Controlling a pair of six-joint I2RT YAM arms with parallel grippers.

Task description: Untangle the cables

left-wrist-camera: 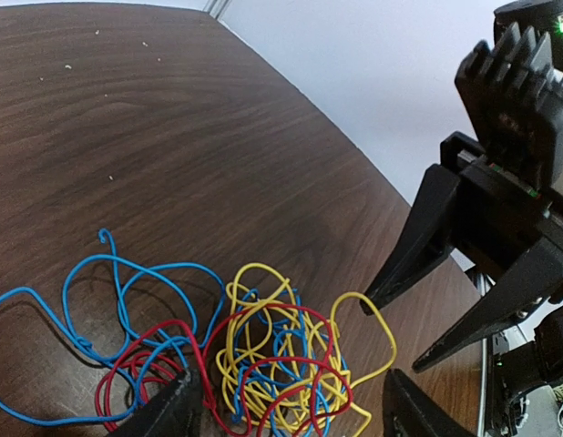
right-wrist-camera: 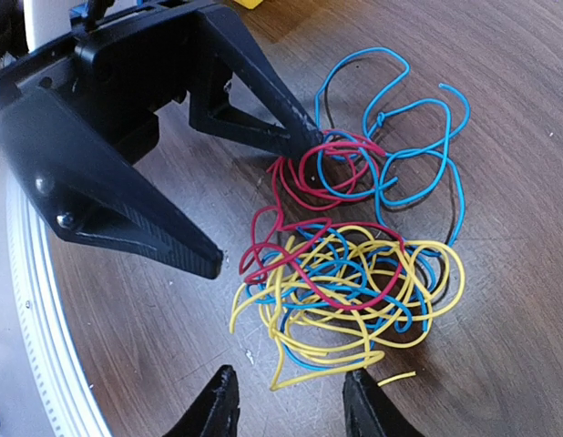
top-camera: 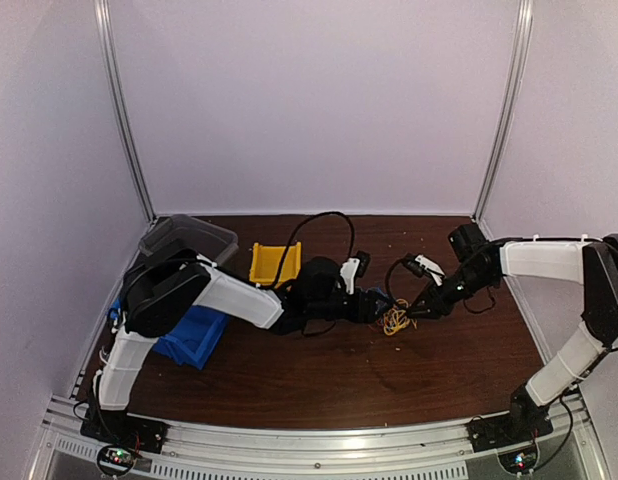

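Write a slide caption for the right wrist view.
Left gripper and right gripper, both open, flank the tangled cables on the table.

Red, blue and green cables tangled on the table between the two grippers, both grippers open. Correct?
Not quite: none of them is green. The cables are red, blue and yellow, which the right wrist view shows clearly. The rest holds: they lie tangled on the table between the left gripper and the right gripper, both open.

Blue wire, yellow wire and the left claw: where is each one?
Blue wire [right-wrist-camera: 380,118]: right wrist view, on its knot.
Yellow wire [left-wrist-camera: 359,295]: left wrist view, top of its outer loop.
Left claw [right-wrist-camera: 261,200]: right wrist view, midway between its fingertips.
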